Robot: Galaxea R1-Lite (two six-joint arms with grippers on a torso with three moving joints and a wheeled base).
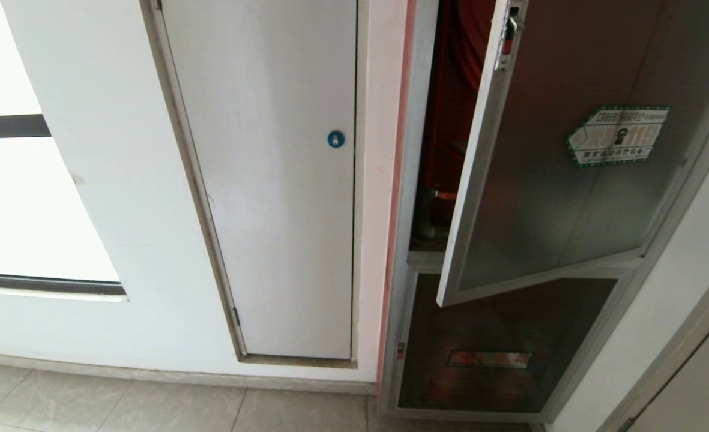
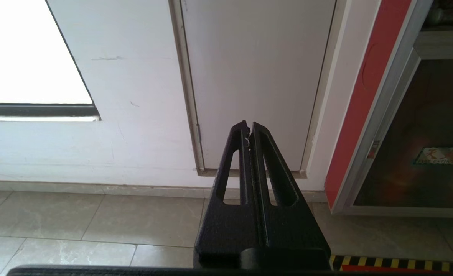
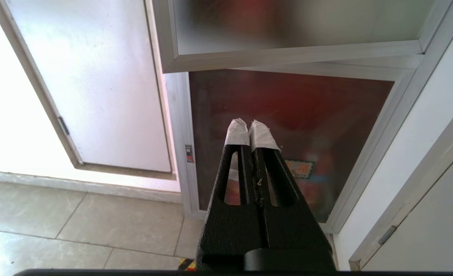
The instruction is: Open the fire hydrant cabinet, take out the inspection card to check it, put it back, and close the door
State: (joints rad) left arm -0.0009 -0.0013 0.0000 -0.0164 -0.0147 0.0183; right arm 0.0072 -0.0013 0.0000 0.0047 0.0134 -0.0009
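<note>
Nearest you, both grippers are pinched together on nothing: the left gripper (image 2: pixel 249 128) faces the plain white panel (image 1: pixel 270 180), the right gripper (image 3: pixel 251 128) the lower part of the fire hydrant cabinet (image 1: pixel 417 258). Beyond and above it, the door (image 1: pixel 570 180) hangs ajar, its tall free edge leftward, so your right arm is nearer. No inspection card shows.

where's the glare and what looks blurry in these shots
Head and left wrist views: the window is blown out white. Right wrist view: the same bright wash on the wall beside the white panel, and the door glass close overhead is out of focus.
</note>
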